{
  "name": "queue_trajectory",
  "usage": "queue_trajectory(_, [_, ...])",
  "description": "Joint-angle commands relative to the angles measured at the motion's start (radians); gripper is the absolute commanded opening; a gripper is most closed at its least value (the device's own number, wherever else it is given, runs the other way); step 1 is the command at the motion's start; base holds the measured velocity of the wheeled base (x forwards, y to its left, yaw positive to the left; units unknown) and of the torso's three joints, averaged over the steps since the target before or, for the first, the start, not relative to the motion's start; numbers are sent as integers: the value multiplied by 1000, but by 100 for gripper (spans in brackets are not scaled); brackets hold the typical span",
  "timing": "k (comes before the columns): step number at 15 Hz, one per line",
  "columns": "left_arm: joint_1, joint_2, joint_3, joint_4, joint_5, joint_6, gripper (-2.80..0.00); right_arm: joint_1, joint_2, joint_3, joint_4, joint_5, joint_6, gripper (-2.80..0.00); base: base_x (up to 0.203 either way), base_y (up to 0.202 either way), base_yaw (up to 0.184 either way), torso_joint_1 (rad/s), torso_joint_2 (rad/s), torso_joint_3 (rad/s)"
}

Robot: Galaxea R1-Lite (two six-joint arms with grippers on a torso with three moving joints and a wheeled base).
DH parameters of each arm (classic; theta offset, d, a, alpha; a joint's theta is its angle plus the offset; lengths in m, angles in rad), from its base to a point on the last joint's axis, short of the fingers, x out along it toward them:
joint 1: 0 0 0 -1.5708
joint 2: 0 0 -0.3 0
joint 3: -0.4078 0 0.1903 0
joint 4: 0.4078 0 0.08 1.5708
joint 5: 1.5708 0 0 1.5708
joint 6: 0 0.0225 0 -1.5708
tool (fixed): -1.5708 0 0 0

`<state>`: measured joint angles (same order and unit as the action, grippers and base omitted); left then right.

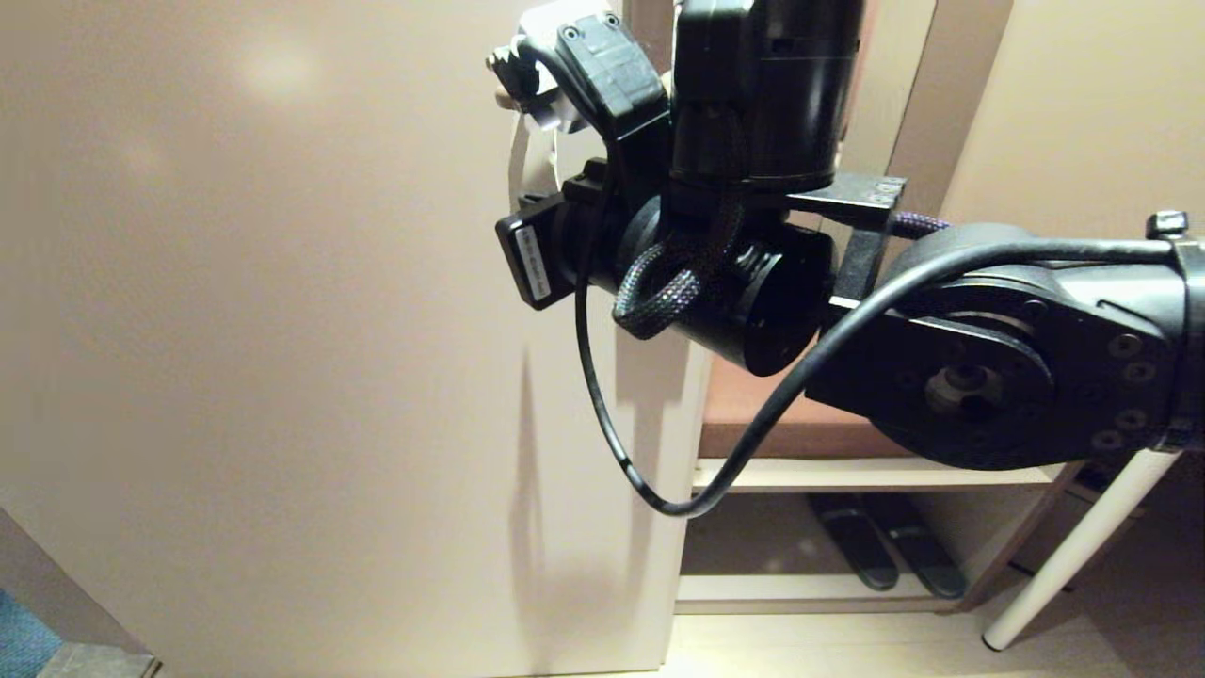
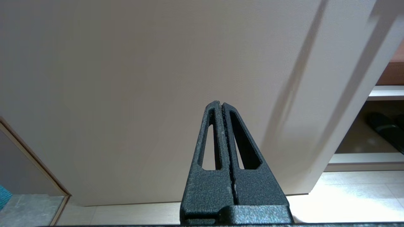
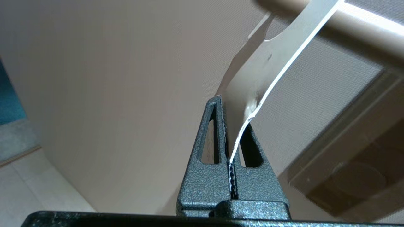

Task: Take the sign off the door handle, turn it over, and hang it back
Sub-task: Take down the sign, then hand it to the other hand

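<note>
L gripper (image 2: 222, 105) parked low facing door (image 2: 142, 78), jaws closed, empty. R gripper (image 3: 232, 126) up by door handle (image 3: 356, 19), jaws clamped on white sign (image 3: 262, 69); sign's top end touches handle, bent.

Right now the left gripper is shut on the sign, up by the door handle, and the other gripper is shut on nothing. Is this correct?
Not quite: the arms are swapped. The right wrist view shows the right gripper shut on the sign, up by the door handle. The left wrist view shows the left gripper shut on nothing, in front of the door.
</note>
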<state>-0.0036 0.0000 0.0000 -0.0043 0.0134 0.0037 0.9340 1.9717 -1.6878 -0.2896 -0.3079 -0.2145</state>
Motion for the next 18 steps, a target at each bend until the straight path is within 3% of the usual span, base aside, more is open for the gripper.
queue_trajectory(1, [-1, 2, 0, 0, 0, -1, -280, 0, 19, -10, -9, -3, 0, -280, 0, 0, 0, 0, 0, 0])
queue_trajectory(11, [-1, 2, 0, 0, 0, -1, -280, 3, 11, 19, -10, 1, 0, -280, 0, 0, 0, 0, 0, 0])
queue_trajectory(18, [1, 2, 0, 0, 0, -1, -280, 21, -157, 250, -4, 83, 3, -280, 0, 0, 0, 0, 0, 0])
